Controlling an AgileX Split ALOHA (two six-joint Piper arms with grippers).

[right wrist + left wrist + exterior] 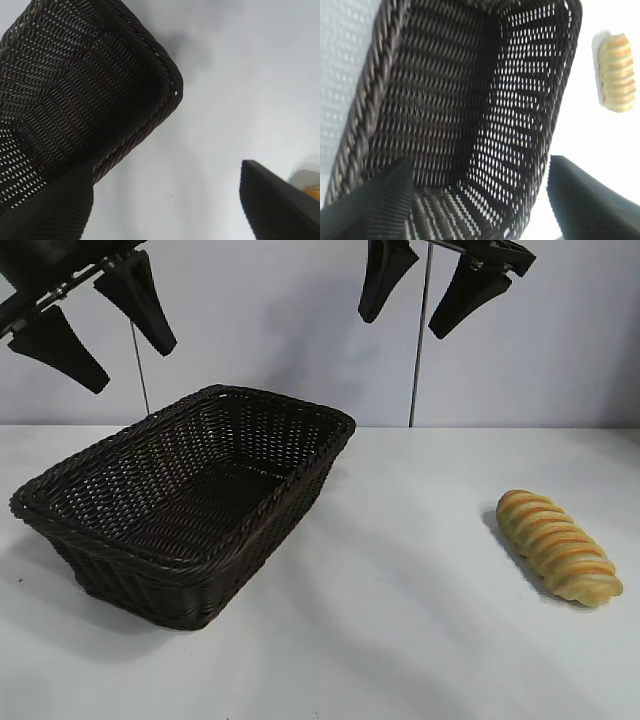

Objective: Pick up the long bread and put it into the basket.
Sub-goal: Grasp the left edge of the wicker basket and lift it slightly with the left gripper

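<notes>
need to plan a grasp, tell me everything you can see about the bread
The bread is a long golden-yellow loaf with diagonal orange-brown twisted ridges and rounded ends, with a smooth, slightly glossy surface. It lies flat on the white table, angled so one end points back and the other toward the front right edge. It sits well right of the basket, apart from it. Only the table touches it; neither gripper is near it.

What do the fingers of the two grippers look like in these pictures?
Both the left gripper and the right gripper have matte black, wedge-shaped fingers tapering to blunt tips. In the left wrist view, both fingers look smooth and blurred. No cables or markings are visible.
</notes>
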